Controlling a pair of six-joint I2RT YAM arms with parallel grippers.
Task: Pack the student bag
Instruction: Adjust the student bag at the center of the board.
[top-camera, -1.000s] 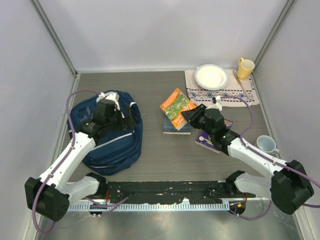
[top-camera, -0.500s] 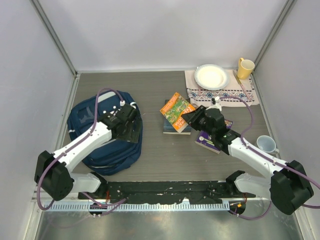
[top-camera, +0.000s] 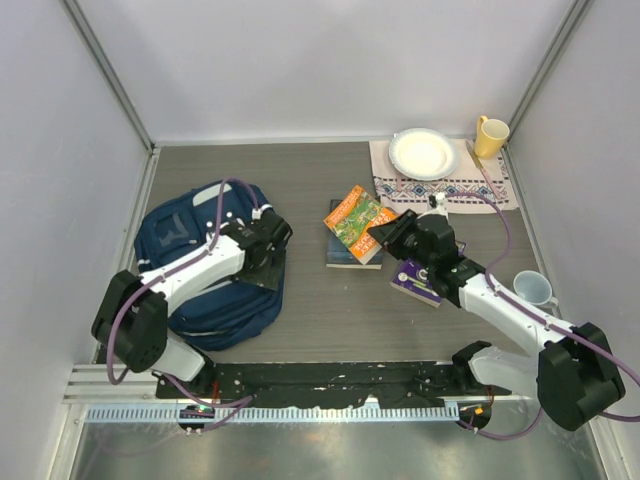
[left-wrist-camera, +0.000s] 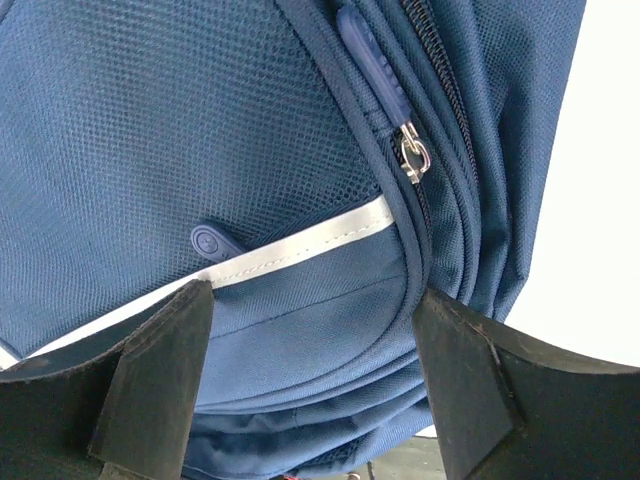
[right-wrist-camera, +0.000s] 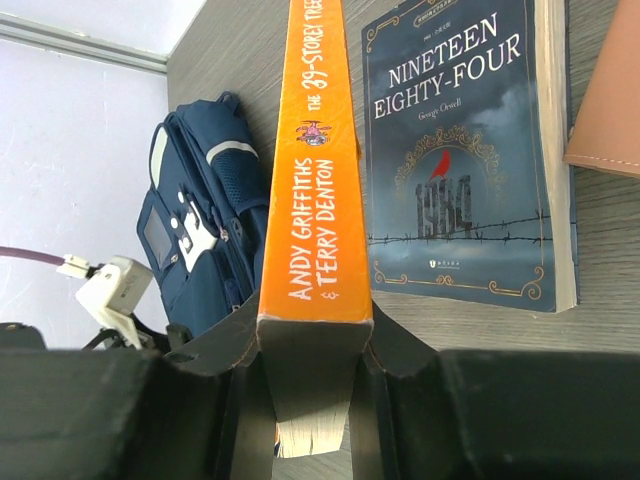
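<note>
The student bag (top-camera: 200, 275), navy with a pale stripe, lies flat at the left of the table. My left gripper (top-camera: 268, 242) hangs over its right edge. In the left wrist view the bag (left-wrist-camera: 250, 150) fills the frame and the left gripper (left-wrist-camera: 310, 385) stands open, its fingers (left-wrist-camera: 150, 390) wide apart on either side of the folded pocket seams, near a zipper pull (left-wrist-camera: 413, 155). My right gripper (right-wrist-camera: 315, 380) is shut on an orange-spined book (right-wrist-camera: 318, 170), held on edge above the table; from above this book (top-camera: 355, 218) shows a green and orange cover.
A dark "Nineteen Eighty-Four" book (right-wrist-camera: 460, 160) lies flat under the held one, and a purple book (top-camera: 418, 282) lies beneath the right arm. At the back right a patterned mat (top-camera: 450, 185) carries a white plate (top-camera: 423, 152); a yellow mug (top-camera: 490, 135) and a white cup (top-camera: 531, 288) stand nearby.
My left gripper has turned and come down over the right edge of the bag and has narrowed slightly. The right gripper keeps the orange book, barely shifted.
</note>
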